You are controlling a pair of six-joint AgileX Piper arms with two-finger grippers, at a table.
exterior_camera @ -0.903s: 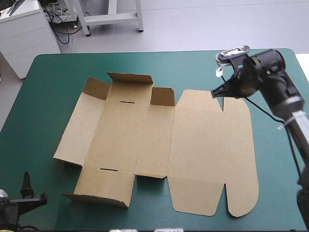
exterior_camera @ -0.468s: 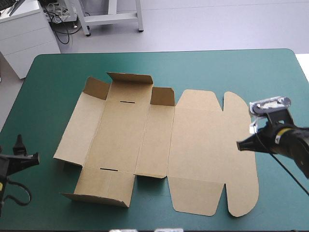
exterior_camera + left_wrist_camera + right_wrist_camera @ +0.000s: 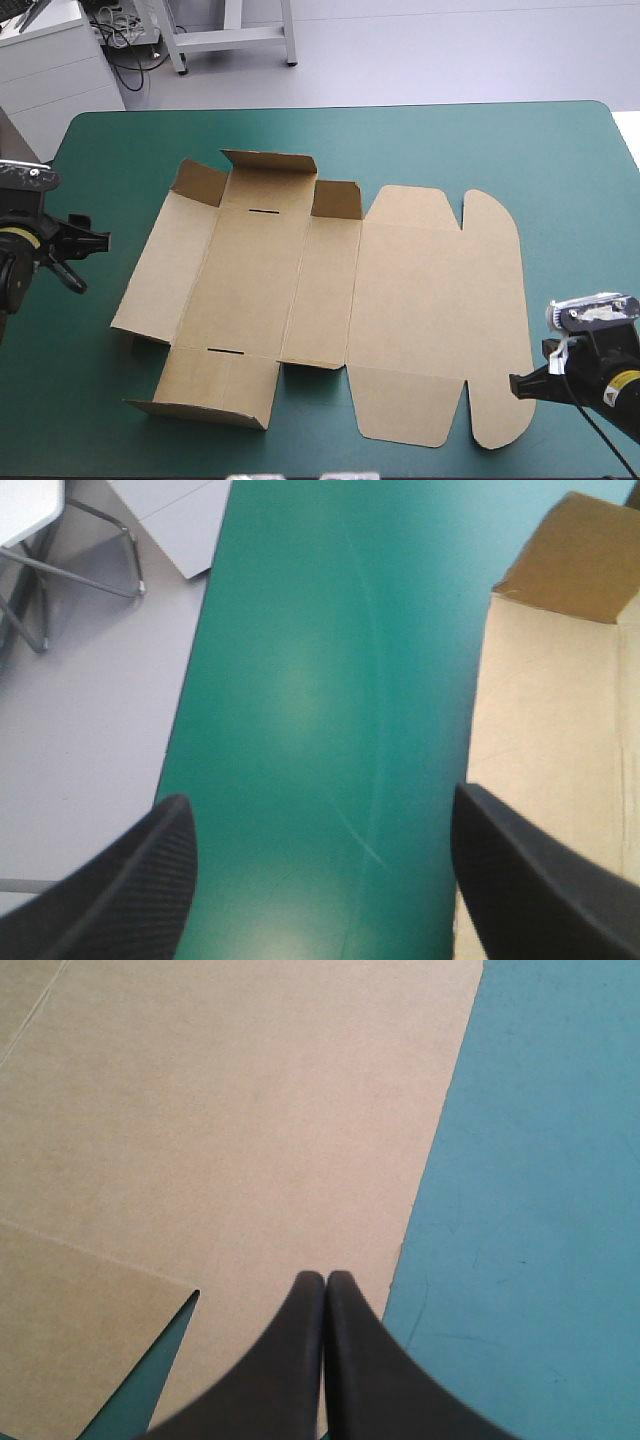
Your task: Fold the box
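The teal-green surface (image 3: 560, 160) carries the brown box (image 3: 420, 300), mostly flat at its middle (left walls partly raised). Your right hand (image 3: 518, 384), pressed together, has swept back to its near right corner. Your left hand (image 3: 88, 258), spread, has advanced beside its left edge, so folding probably starts there.

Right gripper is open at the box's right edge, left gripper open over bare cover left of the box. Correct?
No: the right gripper is shut, a single pointed arch in the right wrist view. The rest holds: it sits at the box right edge, and the left gripper is open over the teal-green cover.
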